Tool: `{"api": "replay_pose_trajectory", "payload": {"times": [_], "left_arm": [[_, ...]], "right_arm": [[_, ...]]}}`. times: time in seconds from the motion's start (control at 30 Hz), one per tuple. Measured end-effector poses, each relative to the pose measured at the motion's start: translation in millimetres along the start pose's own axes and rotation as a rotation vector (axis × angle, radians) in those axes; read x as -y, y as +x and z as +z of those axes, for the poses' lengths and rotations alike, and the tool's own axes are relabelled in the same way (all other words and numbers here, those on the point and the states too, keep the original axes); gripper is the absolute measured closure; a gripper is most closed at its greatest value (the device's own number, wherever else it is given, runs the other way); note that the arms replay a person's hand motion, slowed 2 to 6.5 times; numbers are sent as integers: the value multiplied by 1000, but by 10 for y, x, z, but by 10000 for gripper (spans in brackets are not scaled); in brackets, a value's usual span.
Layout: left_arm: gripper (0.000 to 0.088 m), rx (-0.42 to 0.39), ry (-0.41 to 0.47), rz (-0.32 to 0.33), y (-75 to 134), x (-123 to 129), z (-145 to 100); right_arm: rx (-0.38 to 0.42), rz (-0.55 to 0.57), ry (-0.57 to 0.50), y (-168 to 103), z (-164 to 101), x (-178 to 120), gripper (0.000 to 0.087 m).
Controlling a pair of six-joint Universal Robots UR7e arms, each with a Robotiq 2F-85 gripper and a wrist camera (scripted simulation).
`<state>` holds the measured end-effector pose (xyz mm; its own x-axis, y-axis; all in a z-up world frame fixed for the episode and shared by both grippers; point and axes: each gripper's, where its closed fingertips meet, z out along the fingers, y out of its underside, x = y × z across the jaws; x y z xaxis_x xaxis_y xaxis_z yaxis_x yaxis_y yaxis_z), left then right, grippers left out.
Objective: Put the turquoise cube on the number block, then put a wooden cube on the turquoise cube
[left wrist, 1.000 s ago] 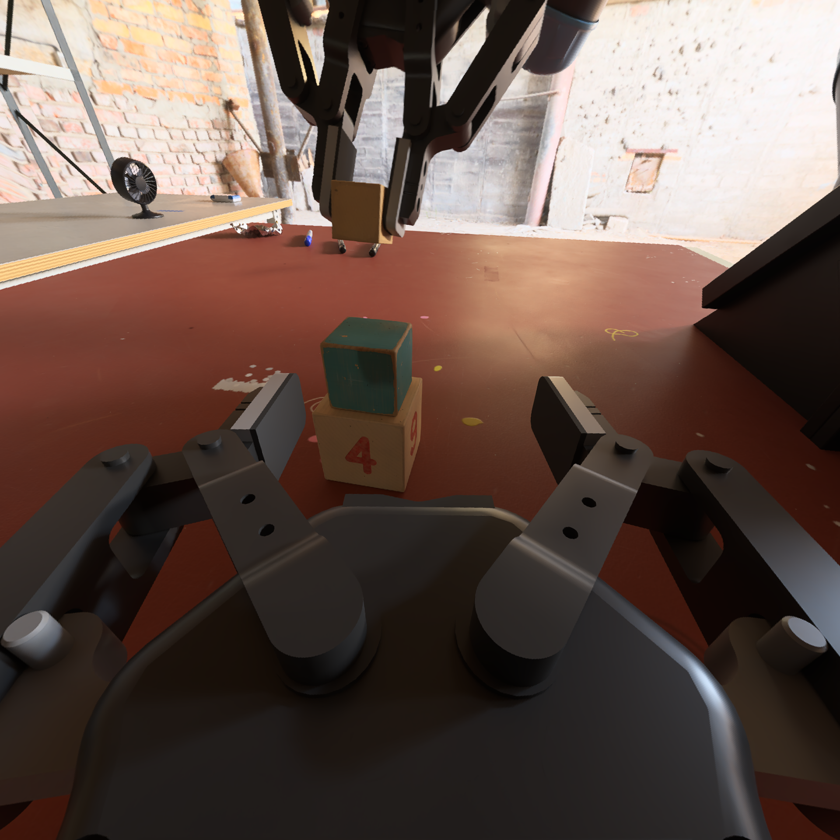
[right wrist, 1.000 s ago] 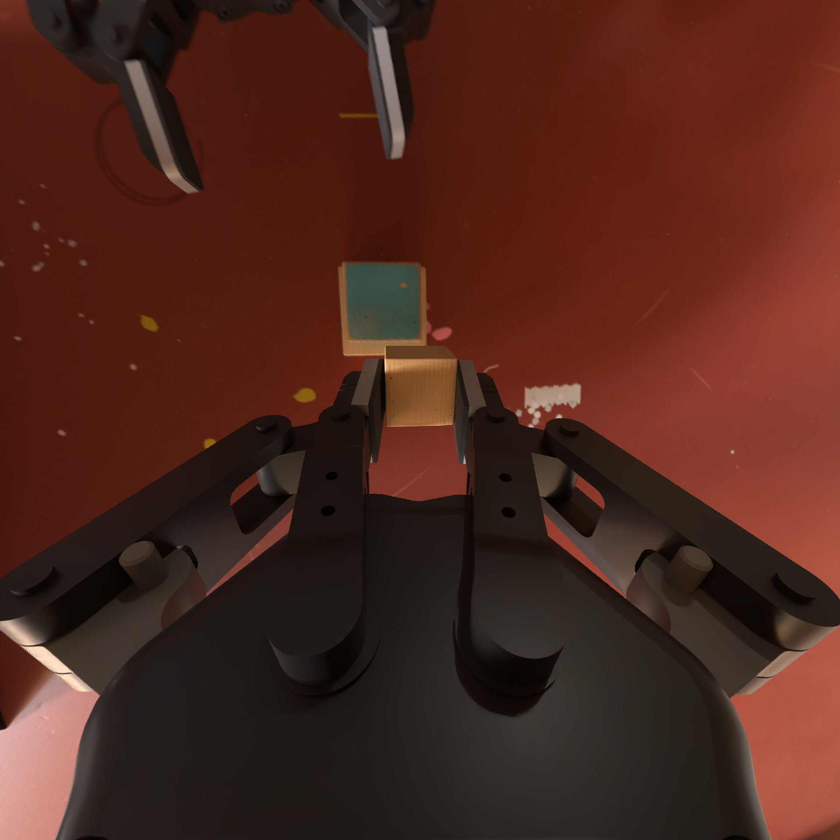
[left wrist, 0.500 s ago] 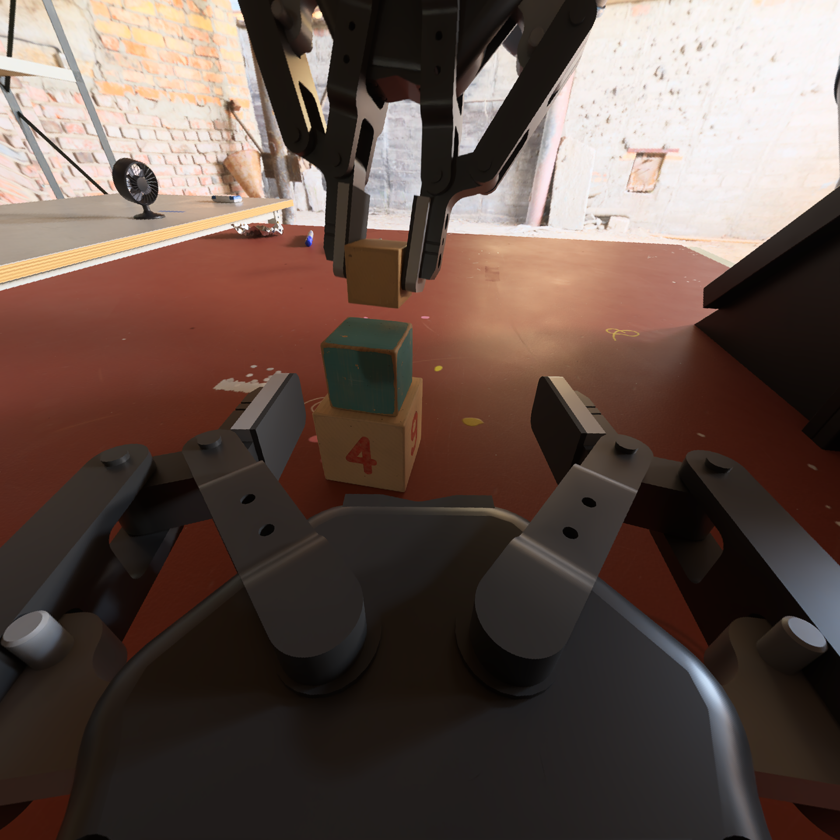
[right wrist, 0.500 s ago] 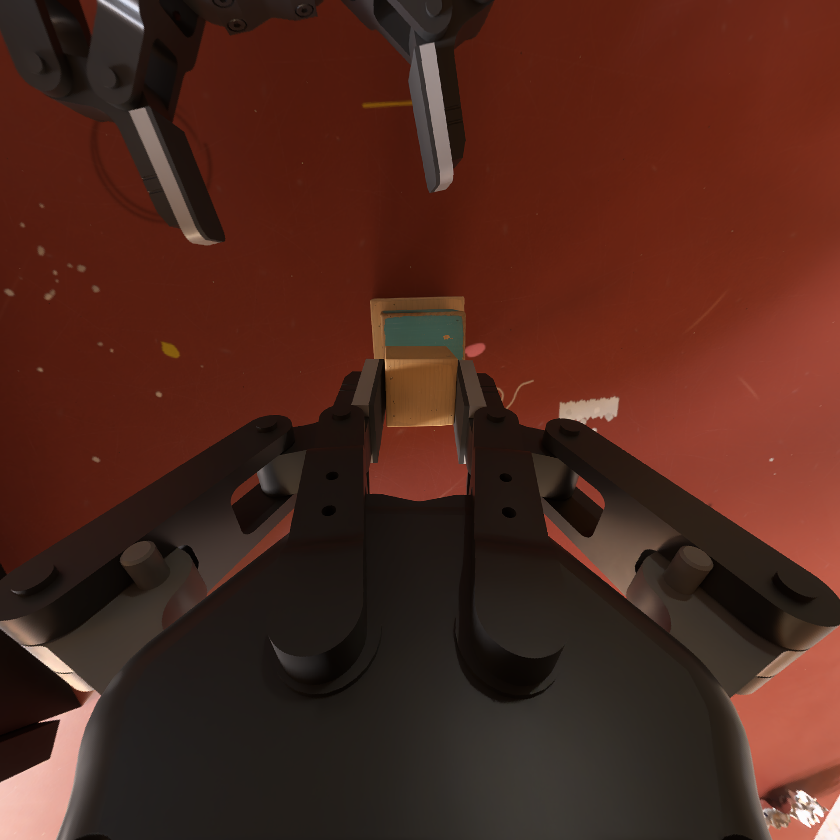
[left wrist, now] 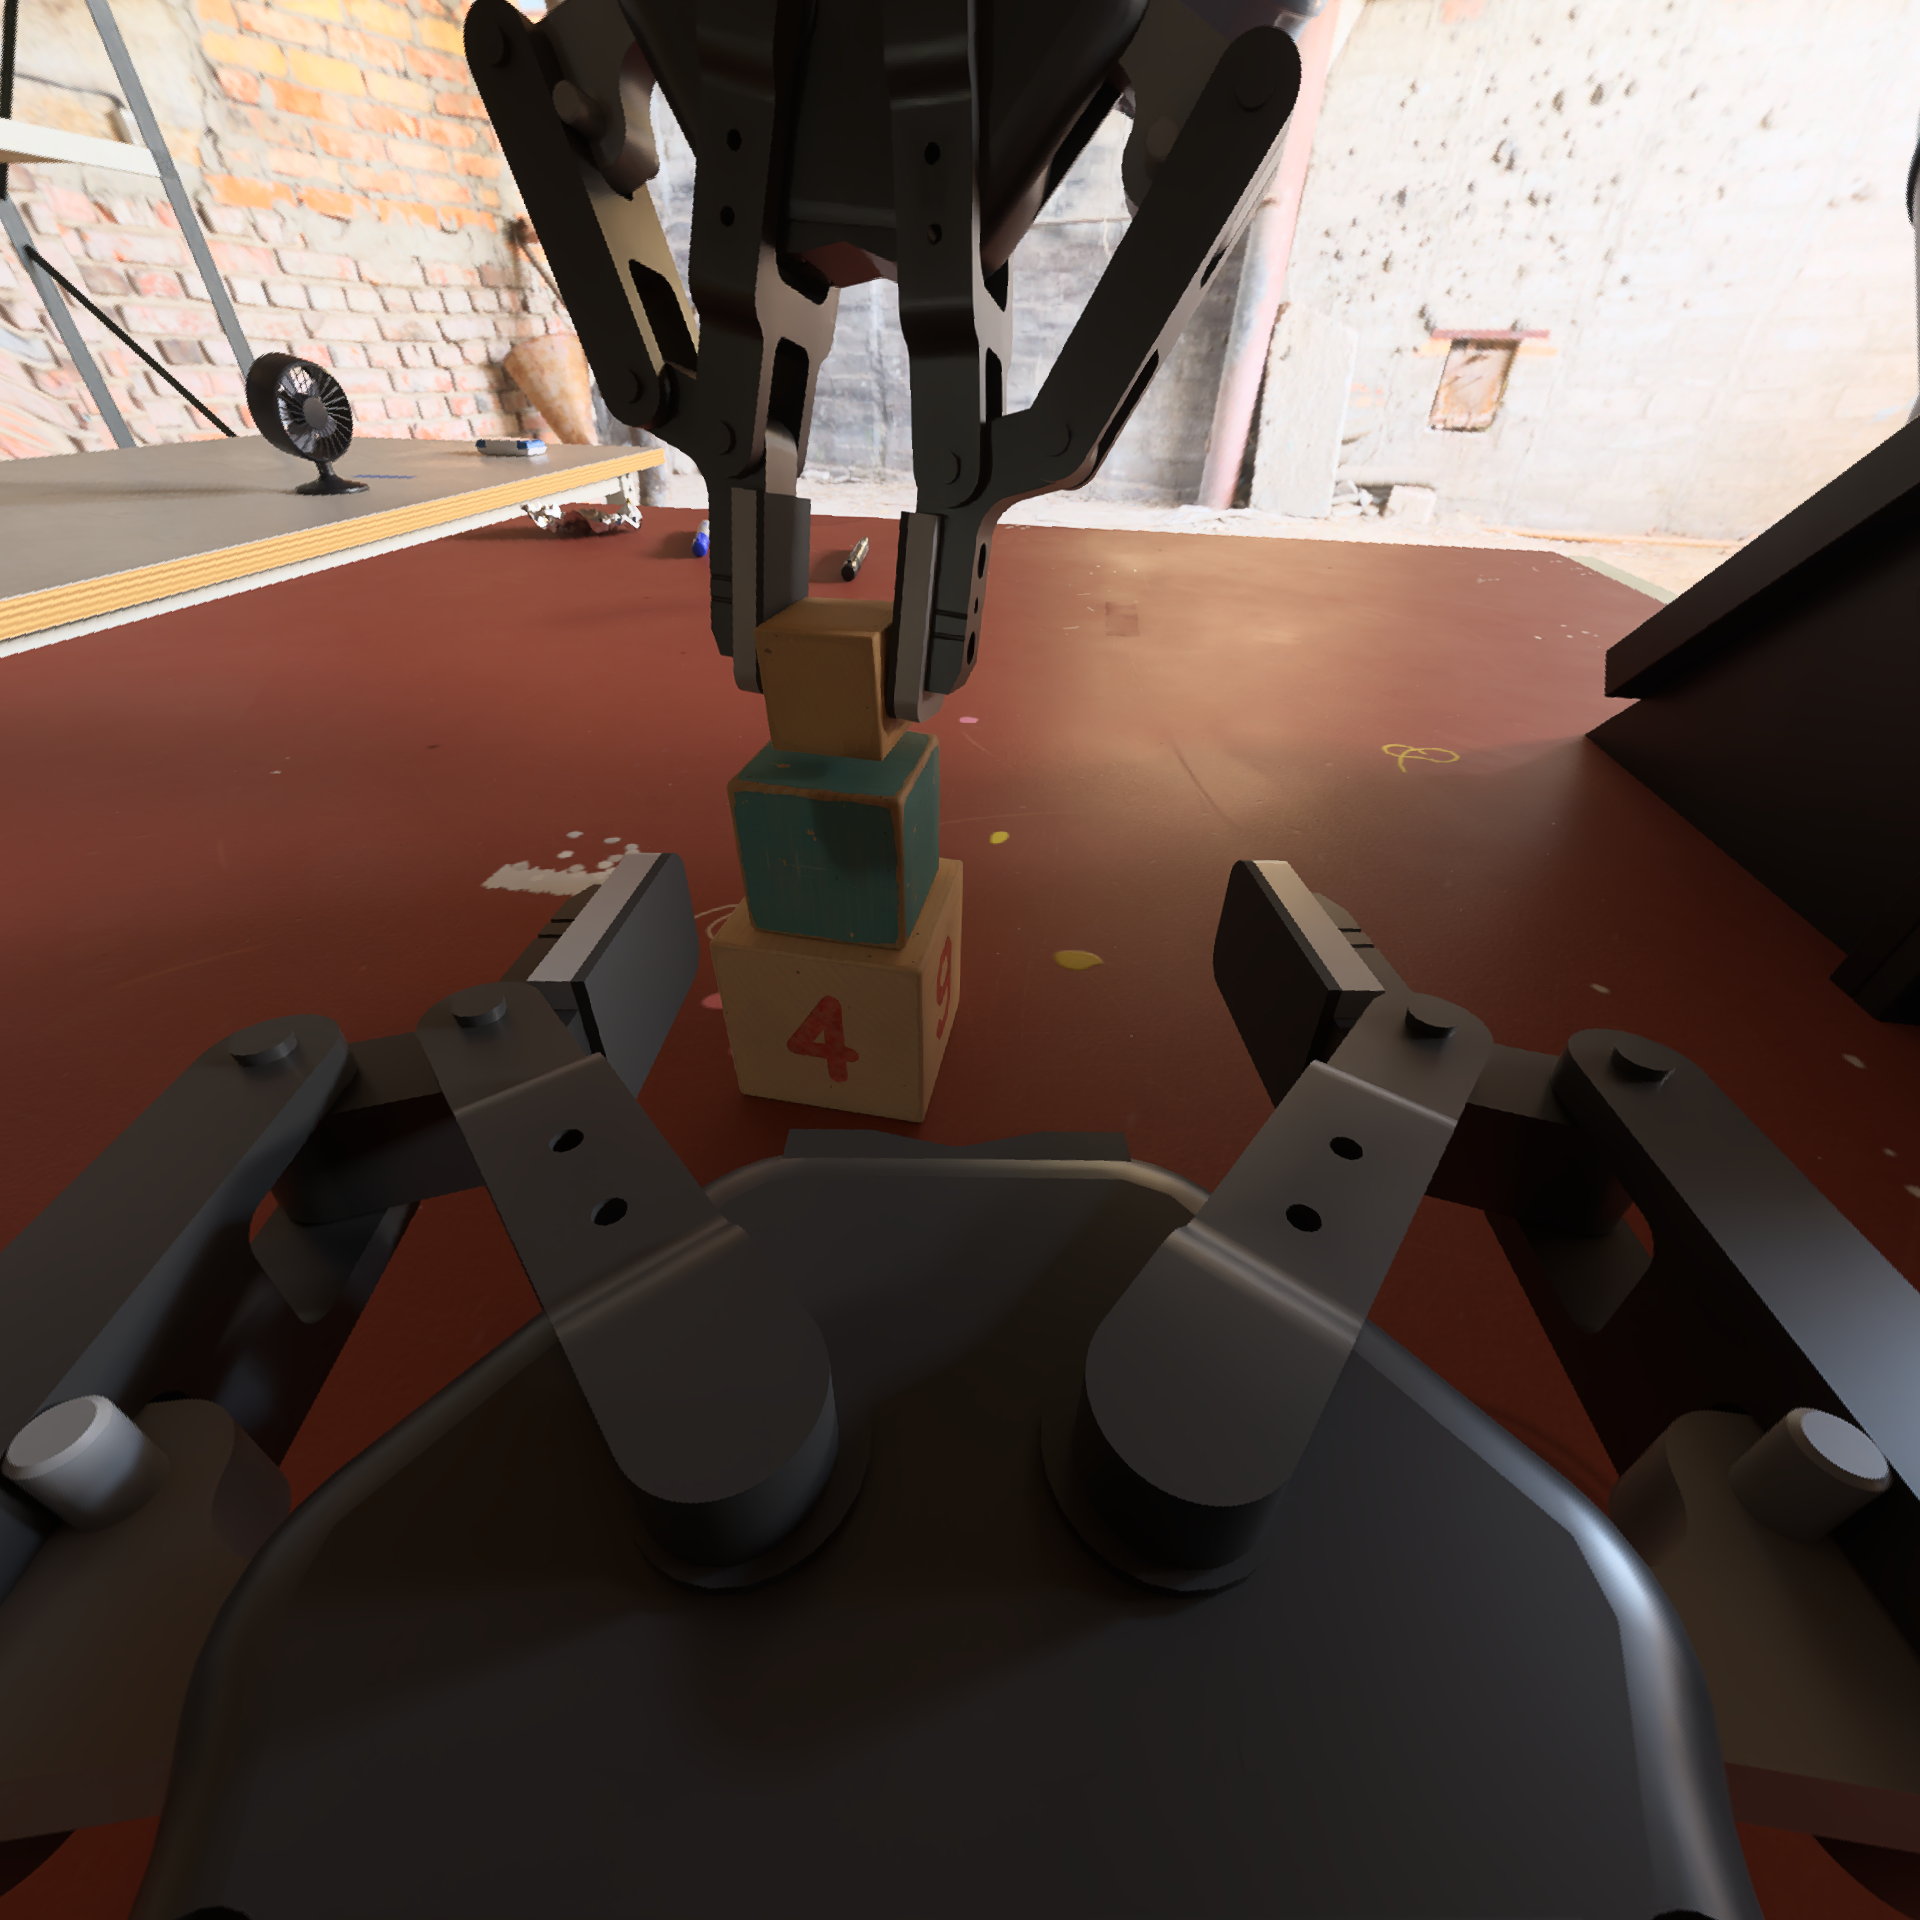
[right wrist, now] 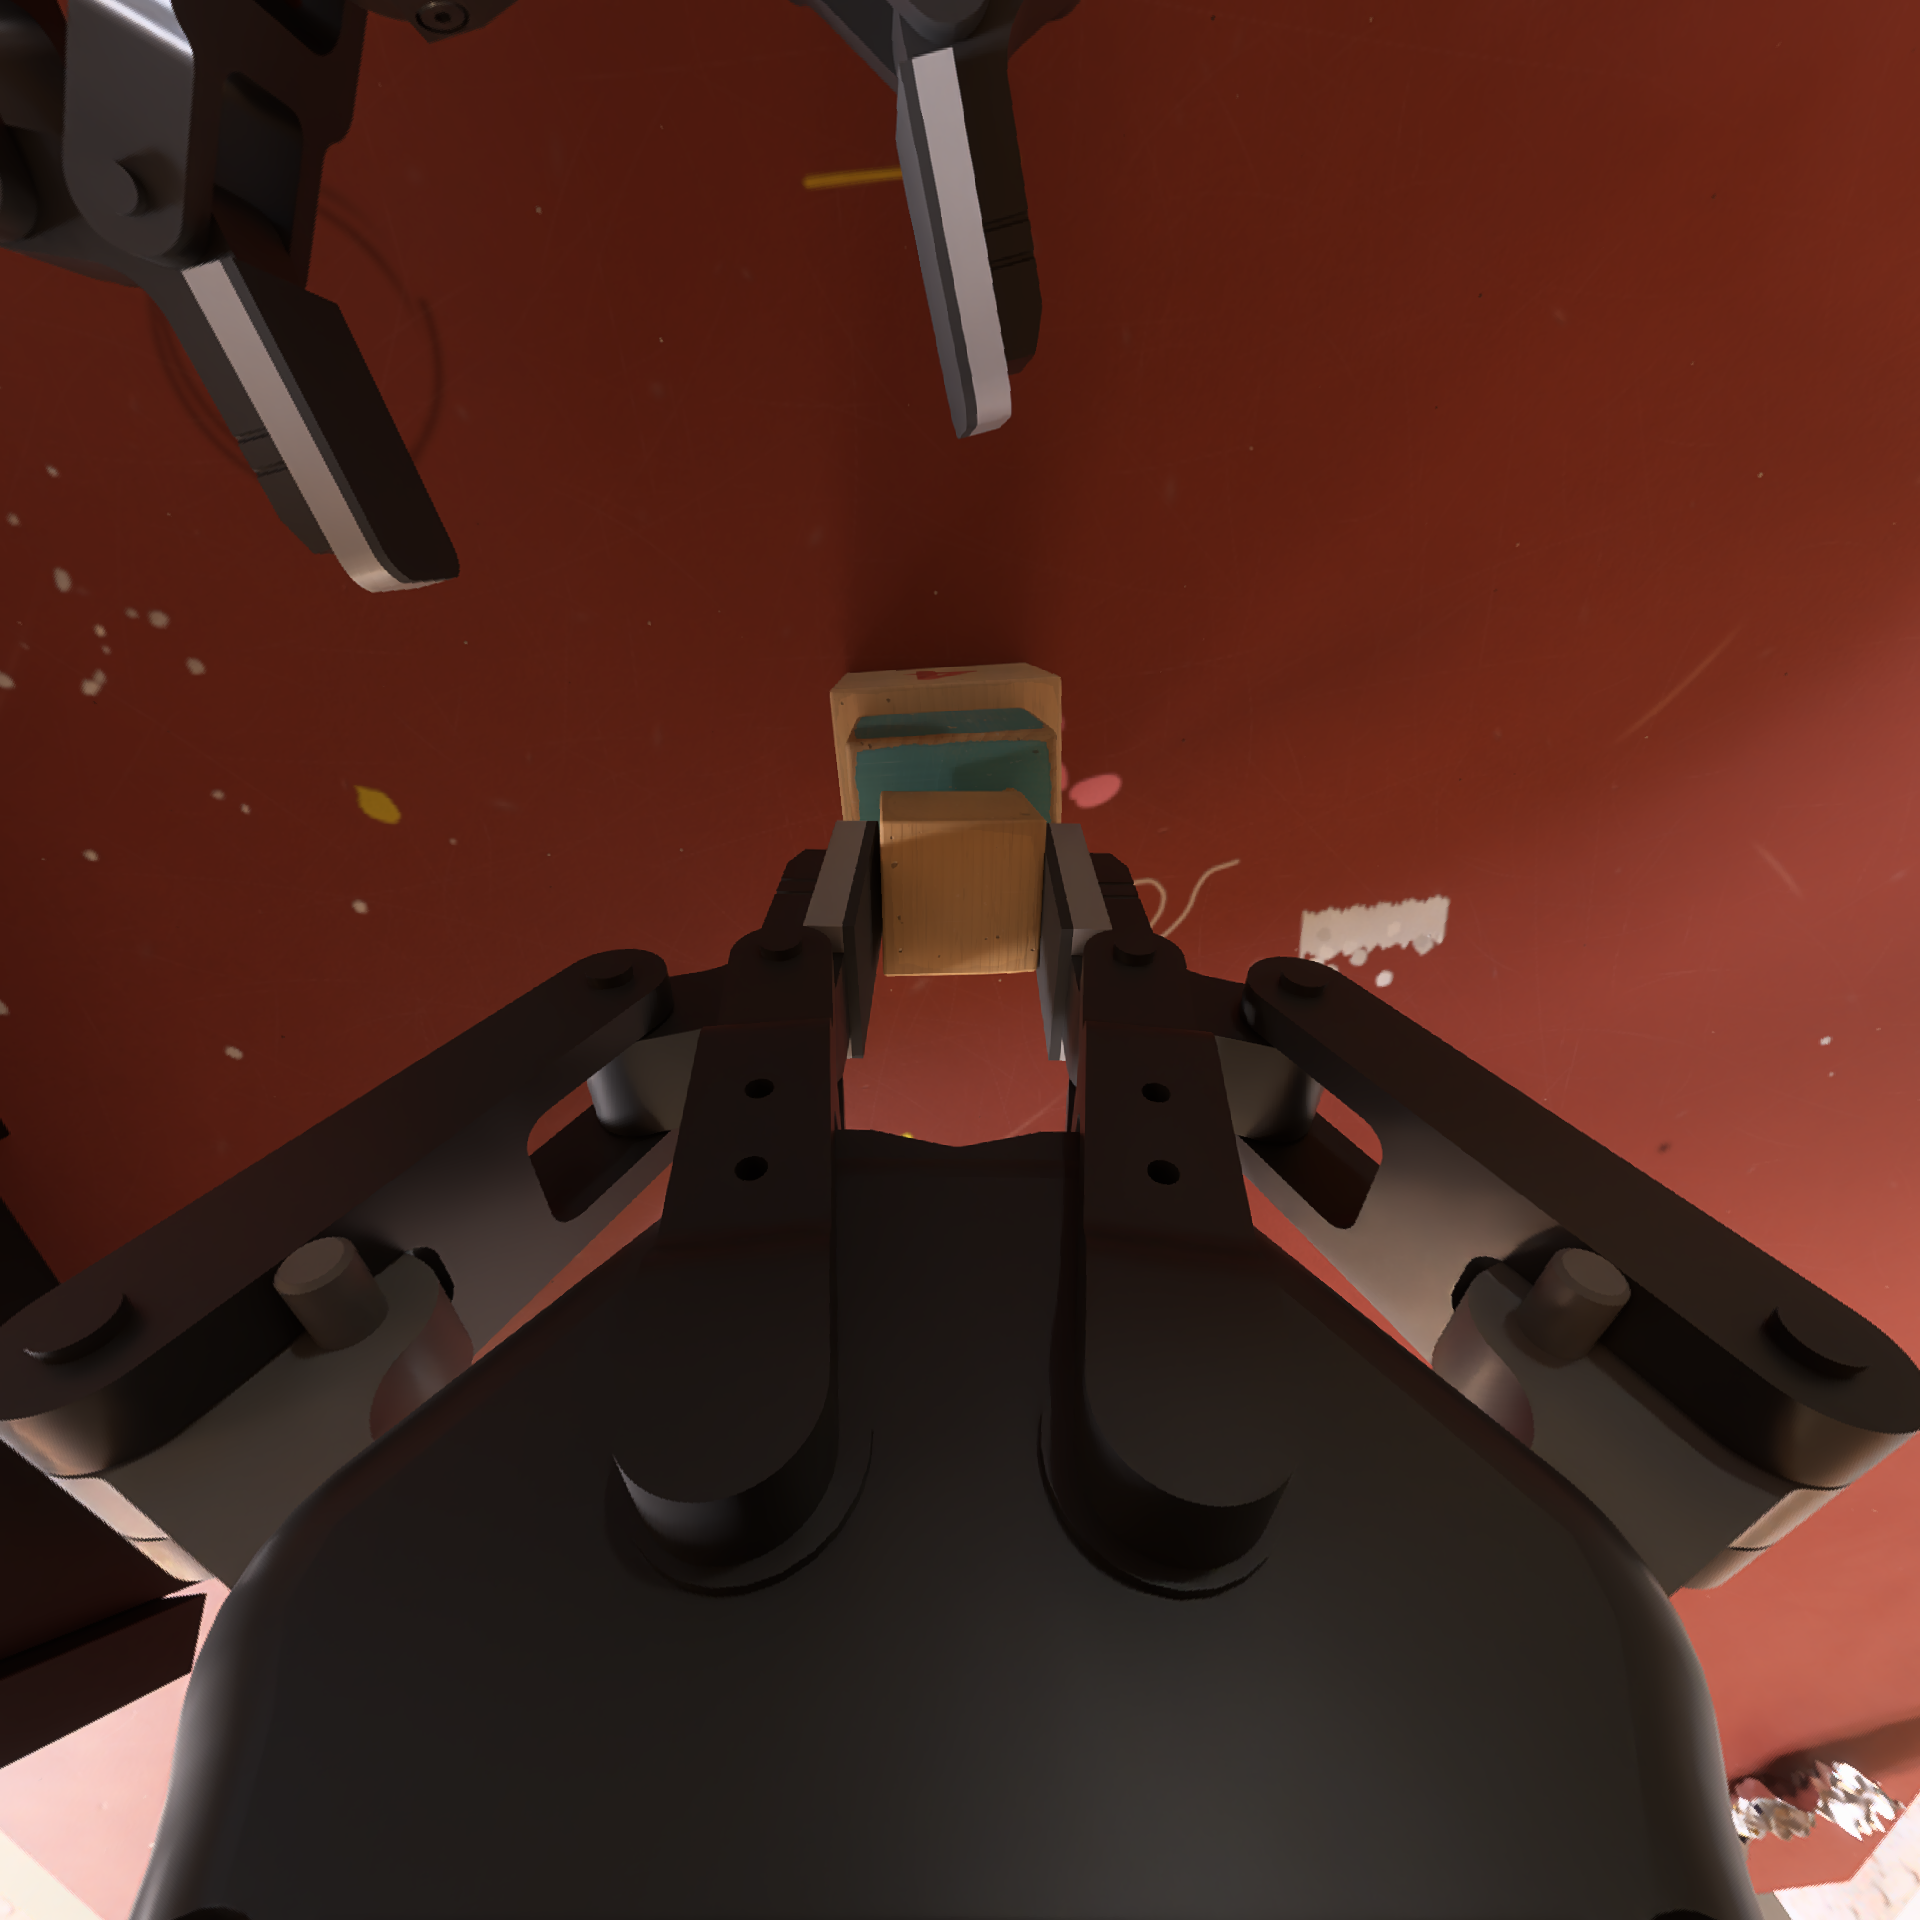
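Observation:
The turquoise cube (left wrist: 826,852) stands on the pale number block (left wrist: 836,1029) on the red table. My right gripper (left wrist: 831,696) is shut on a wooden cube (left wrist: 826,681) and holds it right on top of the turquoise cube, slightly tilted. In the right wrist view the right gripper (right wrist: 958,842) grips the wooden cube (right wrist: 958,883) over the turquoise cube (right wrist: 935,764) and the number block (right wrist: 940,686). My left gripper (left wrist: 951,925) is open and empty, low, just in front of the stack; its fingers (right wrist: 971,260) show at the top of the right wrist view.
A dark box (left wrist: 1787,748) stands at the right. A grey bench (left wrist: 208,520) with a small fan (left wrist: 307,421) lies at the back left. Pens (left wrist: 854,558) and crumpled foil (left wrist: 577,514) lie at the table's far edge. A white patch (right wrist: 1371,925) marks the table.
My right gripper has come forward and down with the wooden cube, from behind the stack to right on top of the turquoise cube. The left gripper has stayed still.

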<state>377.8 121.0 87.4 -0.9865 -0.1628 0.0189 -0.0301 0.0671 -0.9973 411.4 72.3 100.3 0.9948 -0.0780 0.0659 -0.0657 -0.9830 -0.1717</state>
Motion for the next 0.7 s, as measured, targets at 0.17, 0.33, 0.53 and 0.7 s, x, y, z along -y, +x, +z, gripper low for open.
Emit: {"api": "replay_pose_trajectory", "payload": {"times": [0.17,0.33,0.53,0.7], "left_arm": [[23,-1,-4,2,3,-5,3],[23,1,-3,3,2,-3,2],[23,2,-4,5,3,-5,3],[23,1,-4,4,3,-5,3]], "right_arm": [[1,-10,-17,-4,13,-21,609],[-4,-24,-18,9,29,-32,609],[-1,-37,-7,13,39,-21,613],[-8,-49,-3,18,40,-15,612]]}}
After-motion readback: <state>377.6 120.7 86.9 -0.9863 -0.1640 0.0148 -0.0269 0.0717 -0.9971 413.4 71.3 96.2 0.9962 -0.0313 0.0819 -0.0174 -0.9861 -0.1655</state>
